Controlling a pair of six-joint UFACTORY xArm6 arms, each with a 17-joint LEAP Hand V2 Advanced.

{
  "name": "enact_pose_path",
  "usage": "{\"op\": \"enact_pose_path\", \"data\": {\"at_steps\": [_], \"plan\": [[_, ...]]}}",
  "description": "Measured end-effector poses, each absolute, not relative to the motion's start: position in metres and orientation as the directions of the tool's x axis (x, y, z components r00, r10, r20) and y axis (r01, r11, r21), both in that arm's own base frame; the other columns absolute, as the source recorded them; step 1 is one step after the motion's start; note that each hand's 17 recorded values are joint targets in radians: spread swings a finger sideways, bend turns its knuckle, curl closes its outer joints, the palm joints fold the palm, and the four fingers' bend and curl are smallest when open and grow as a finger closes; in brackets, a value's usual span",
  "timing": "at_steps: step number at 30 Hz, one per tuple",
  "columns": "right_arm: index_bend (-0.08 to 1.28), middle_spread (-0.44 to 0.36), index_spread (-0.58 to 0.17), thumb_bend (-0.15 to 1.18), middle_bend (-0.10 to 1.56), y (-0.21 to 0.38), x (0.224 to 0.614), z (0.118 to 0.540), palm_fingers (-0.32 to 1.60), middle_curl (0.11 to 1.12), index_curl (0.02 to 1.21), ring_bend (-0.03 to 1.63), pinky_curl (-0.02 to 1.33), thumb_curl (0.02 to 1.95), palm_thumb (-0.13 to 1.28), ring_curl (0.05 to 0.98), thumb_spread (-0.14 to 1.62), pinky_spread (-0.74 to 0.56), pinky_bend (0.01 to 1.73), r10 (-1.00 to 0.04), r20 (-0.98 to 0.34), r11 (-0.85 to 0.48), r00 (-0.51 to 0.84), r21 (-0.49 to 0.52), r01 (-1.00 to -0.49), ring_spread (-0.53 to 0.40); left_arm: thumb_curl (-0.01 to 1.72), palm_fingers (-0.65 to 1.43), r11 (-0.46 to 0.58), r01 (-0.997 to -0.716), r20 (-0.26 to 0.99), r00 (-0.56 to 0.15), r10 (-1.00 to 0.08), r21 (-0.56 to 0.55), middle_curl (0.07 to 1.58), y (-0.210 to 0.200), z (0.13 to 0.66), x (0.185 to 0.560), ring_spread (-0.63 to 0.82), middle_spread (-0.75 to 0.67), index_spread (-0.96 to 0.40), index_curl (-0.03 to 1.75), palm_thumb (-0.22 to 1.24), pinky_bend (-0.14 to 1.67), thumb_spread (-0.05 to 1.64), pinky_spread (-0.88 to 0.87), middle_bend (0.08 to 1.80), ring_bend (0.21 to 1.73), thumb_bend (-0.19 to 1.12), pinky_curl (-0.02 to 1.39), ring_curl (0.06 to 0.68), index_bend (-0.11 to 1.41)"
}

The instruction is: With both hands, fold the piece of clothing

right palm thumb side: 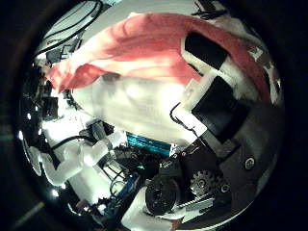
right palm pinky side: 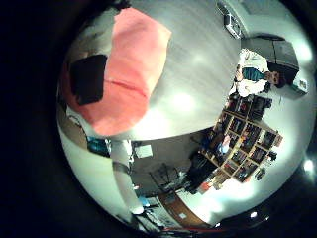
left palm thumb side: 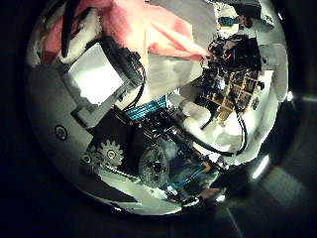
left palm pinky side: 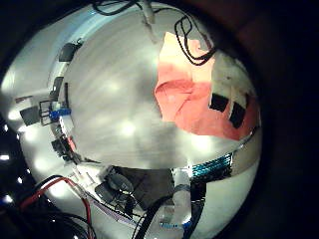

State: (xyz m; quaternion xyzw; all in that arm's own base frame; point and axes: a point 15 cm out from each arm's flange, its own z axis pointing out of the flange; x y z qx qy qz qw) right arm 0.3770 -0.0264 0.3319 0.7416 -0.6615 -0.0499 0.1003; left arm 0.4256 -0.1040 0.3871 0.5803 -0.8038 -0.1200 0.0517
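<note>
While draped, soft rumpled cloth (right palm pinky side: pixel 127 69), smooth table (right palm pinky side: pixel 198 69)

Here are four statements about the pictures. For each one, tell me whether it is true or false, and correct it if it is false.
1. The garment lies on the table. True.
2. The left hand is far away from the garment. False: it is right at the garment, in contact with the cloth.
3. The right hand is at the garment. True.
4. A second garment lies on the table. False: only one garment shows in any view.
</note>
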Motion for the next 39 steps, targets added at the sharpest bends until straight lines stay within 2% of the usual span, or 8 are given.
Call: {"op": "enact_pose_path", "data": {"at_steps": [5,11,19,26,29,35,37,39], "plan": [[1.09,-0.178,-0.286,-0.01,1.25,-0.029,0.411,0.313,0.97,0.92,0.92,1.34,1.07,0.69,0.91,0.833,1.21,-0.24,1.16,-0.995,0.032,-0.084,0.095,0.251,-0.964,-0.254,0.66,1.15,0.277,-0.93,-0.063,-0.3,-0.952,0.24,0.93,-0.107,0.349,0.461,-0.45,-0.56,-0.66,1.49,0.83,1.15,1.06,-0.62,1.02,1.35,-0.01,0.57,0.504,0.26],[1.09,-0.178,-0.286,-0.01,1.25,-0.032,0.437,0.29,0.94,0.92,0.92,1.33,1.09,0.68,0.88,0.843,1.23,-0.25,1.13,-0.998,0.021,-0.052,0.06,0.281,-0.958,-0.258,0.66,1.14,0.256,-0.957,-0.043,-0.264,-0.964,0.139,0.93,-0.107,0.328,0.504,-0.45,-0.55,-0.66,1.49,0.83,1.15,1.06,-0.62,1.02,1.36,-0.01,0.57,0.507,0.26],[1.05,-0.178,-0.294,0.0,1.23,-0.041,0.475,0.262,0.88,0.91,0.92,1.32,1.1,0.64,0.85,0.845,1.3,-0.27,1.09,-0.999,0.026,-0.01,0.018,0.305,-0.952,-0.268,0.65,1.07,0.245,-0.969,0.053,-0.245,-0.968,0.005,0.95,-0.117,0.309,0.552,-0.45,-0.55,-0.65,1.49,0.84,1.11,1.06,-0.62,1.01,1.36,-0.02,0.57,0.511,0.25],[0.95,-0.191,-0.322,0.0,1.21,-0.049,0.499,0.237,0.82,0.9,0.91,1.33,1.1,0.59,0.84,0.834,1.37,-0.3,1.07,-0.999,0.03,0.022,-0.013,0.326,-0.945,-0.273,0.61,1.05,0.231,-0.973,0.065,-0.229,-0.971,0.029,0.96,-0.118,0.272,0.566,-0.45,-0.55,-0.64,1.49,0.8,1.03,1.04,-0.63,0.98,1.33,-0.02,0.57,0.509,0.23],[0.8,-0.212,-0.33,-0.02,1.15,-0.055,0.5,0.23,0.7,0.87,0.88,1.34,1.09,0.56,0.8,0.821,1.38,-0.33,1.07,-0.999,0.029,0.033,-0.025,0.334,-0.942,-0.273,0.6,1.01,0.226,-0.973,0.066,-0.223,-0.973,0.045,0.96,-0.119,0.26,0.567,-0.45,-0.55,-0.64,1.48,0.79,0.98,1.03,-0.63,0.98,1.3,-0.02,0.57,0.503,0.23],[0.33,-0.251,-0.339,-0.01,0.96,-0.058,0.516,0.225,0.43,0.79,0.73,1.4,1.07,0.53,0.75,0.787,1.38,-0.37,1.18,-0.999,0.024,0.038,-0.033,0.281,-0.959,-0.282,0.56,0.81,0.215,-0.976,0.061,-0.212,-0.975,0.044,0.95,-0.113,0.252,0.572,-0.48,-0.54,-0.62,1.43,0.76,0.85,1.03,-0.63,0.96,1.18,-0.03,0.58,0.477,0.24],[0.27,-0.259,-0.344,-0.01,0.87,-0.057,0.524,0.225,0.35,0.75,0.69,1.39,1.05,0.51,0.74,0.767,1.37,-0.39,1.18,-0.999,0.012,0.042,-0.04,0.249,-0.968,-0.284,0.54,0.66,0.214,-0.976,0.06,-0.211,-0.976,0.037,0.94,-0.113,0.252,0.574,-0.47,-0.54,-0.62,1.4,0.74,0.82,1.03,-0.61,0.94,1.1,-0.03,0.59,0.464,0.24],[0.23,-0.221,-0.341,-0.02,0.76,-0.058,0.53,0.231,0.21,0.71,0.65,1.31,1.02,0.5,0.73,0.736,1.37,-0.41,1.15,-0.999,0.0,0.049,-0.05,0.217,-0.975,-0.284,0.53,0.56,0.211,-0.977,0.06,-0.209,-0.976,0.028,0.92,-0.112,0.253,0.576,-0.45,-0.52,-0.61,1.36,0.72,0.8,1.04,-0.58,0.89,1.05,-0.03,0.6,0.454,0.24]]}}
